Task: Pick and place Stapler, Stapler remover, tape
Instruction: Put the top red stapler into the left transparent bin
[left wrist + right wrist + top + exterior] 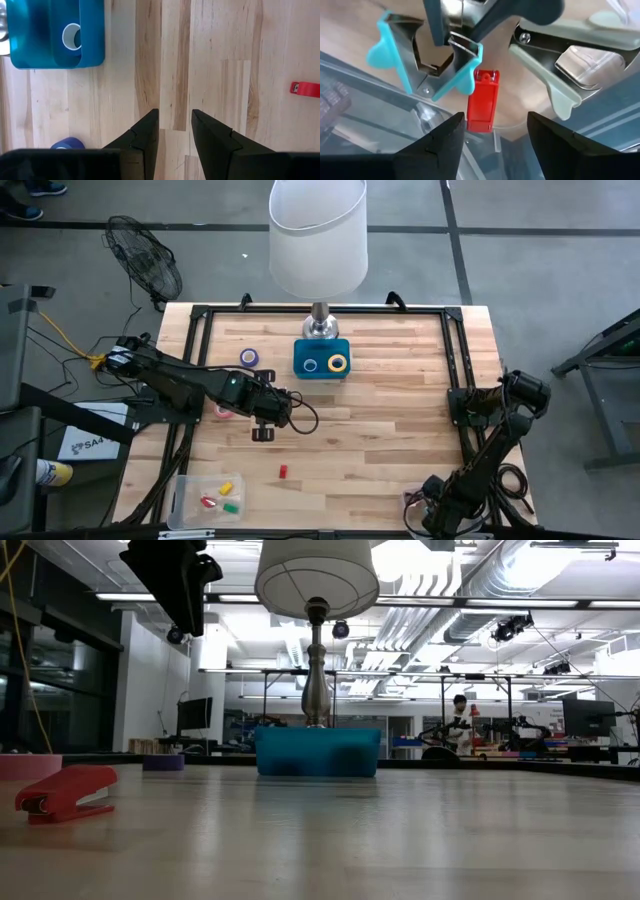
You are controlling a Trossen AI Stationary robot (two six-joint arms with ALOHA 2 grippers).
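The left gripper hangs over the middle-left of the table, its fingers spread a little with only bare wood showing in the gap. A small red stapler lies on the wood nearer than that gripper and slightly to its right, apart from it. At the far middle, just in front of the lamp, sits a blue tray with a blue tape roll and a yellow tape roll side by side inside it. A purple tape roll lies on the table just left of the tray, and a pink tape roll shows partly under the left arm. A clear bin at the near left corner holds small red, yellow and green staplers. The right arm is folded at the near right edge; the right gripper has its fingers set apart, pinching nothing, above a clear container in which a teal stapler remover, a pale green stapler remover and another red stapler lie close together.
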